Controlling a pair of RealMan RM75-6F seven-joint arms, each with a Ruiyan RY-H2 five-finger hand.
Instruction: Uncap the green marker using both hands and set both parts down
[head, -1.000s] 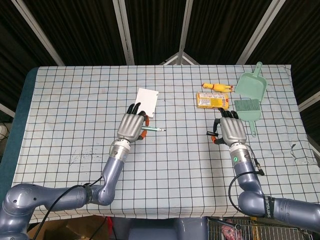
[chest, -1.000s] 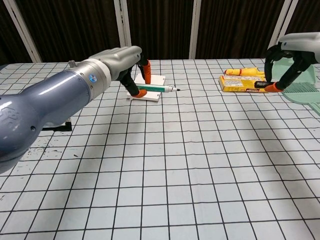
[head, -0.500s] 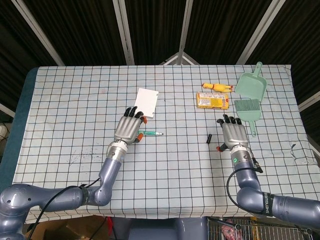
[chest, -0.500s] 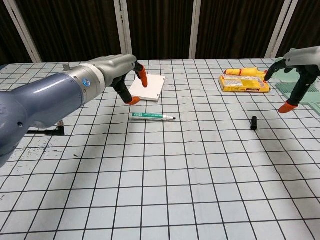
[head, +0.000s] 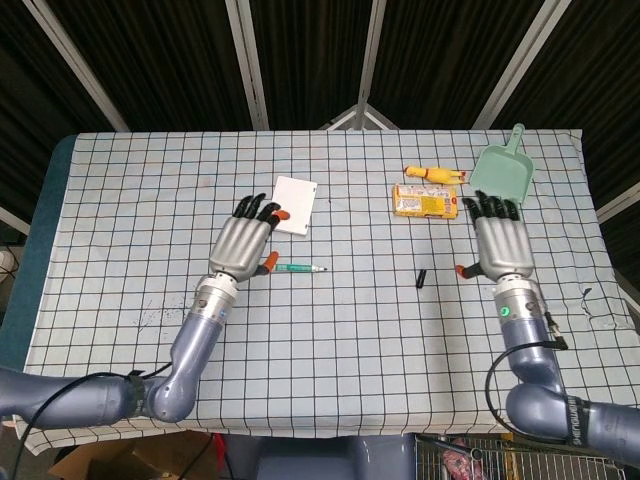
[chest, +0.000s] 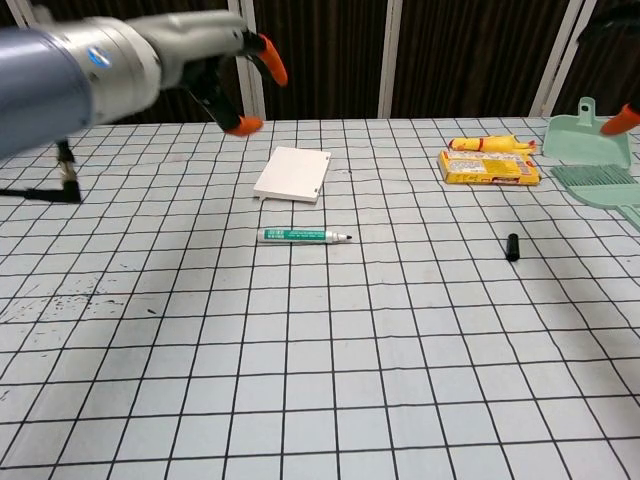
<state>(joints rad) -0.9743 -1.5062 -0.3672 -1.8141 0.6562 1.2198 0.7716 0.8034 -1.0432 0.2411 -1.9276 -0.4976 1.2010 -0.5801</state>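
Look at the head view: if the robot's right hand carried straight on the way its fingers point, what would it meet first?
The right hand points up the table toward the green brush, partly hidden under its fingertips, then the green dustpan. The hand's height is unclear, so it might pass over them.

Matt checked cloth on table (head: 360, 330)

On the table (head: 120, 200), the marker (head: 299, 268) lies near the middle, with its cap (head: 421, 278) well apart to its right. Just beyond the marker, on the far side, rests a notepad (head: 294, 192). Far right of the notepad sits a packet (head: 426, 201), with a toy (head: 435, 176) just behind it. A dustpan (head: 503, 165) lies at the far right. The left hand (head: 241, 246) is left of the marker, the right hand (head: 503, 246) right of the cap.
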